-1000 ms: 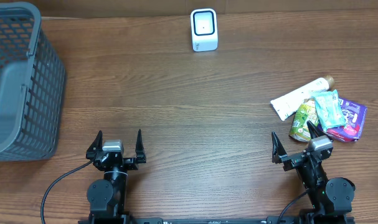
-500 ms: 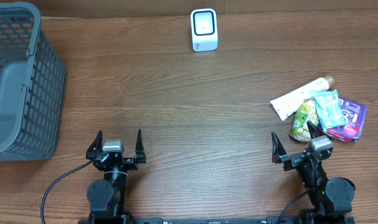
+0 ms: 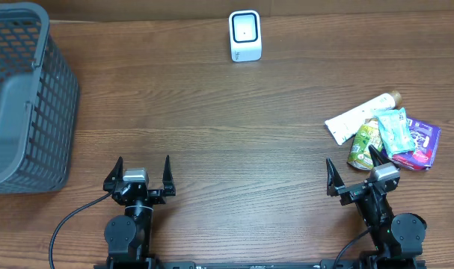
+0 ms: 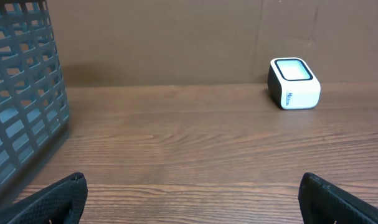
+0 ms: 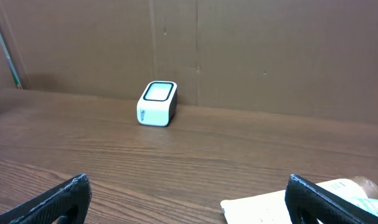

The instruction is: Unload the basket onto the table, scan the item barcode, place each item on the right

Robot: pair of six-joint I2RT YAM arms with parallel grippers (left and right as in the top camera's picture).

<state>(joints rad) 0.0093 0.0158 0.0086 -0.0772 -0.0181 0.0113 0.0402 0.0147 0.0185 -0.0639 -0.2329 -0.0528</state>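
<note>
Wooden surface (image 3: 234,127): overlapping packets (image 3: 382,133), partly hiding one another, lie right, beside the released right gripper (image 3: 351,158); left gripper (image 3: 143,163) also released; scanner (image 3: 245,35) far centre; basket (image 3: 32,112) cropped left.

Gray mesh basket (image 3: 58,104): upper left of the frame, standing on the brown wood-grain table (image 3: 212,142). Brown cardboard wall (image 4: 164,37): along the table's far edge, top of frame.

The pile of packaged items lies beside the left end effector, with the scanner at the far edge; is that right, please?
Not quite: the overhead view shows the pile of packaged items beside the right end effector, with the scanner at the far edge.
</note>
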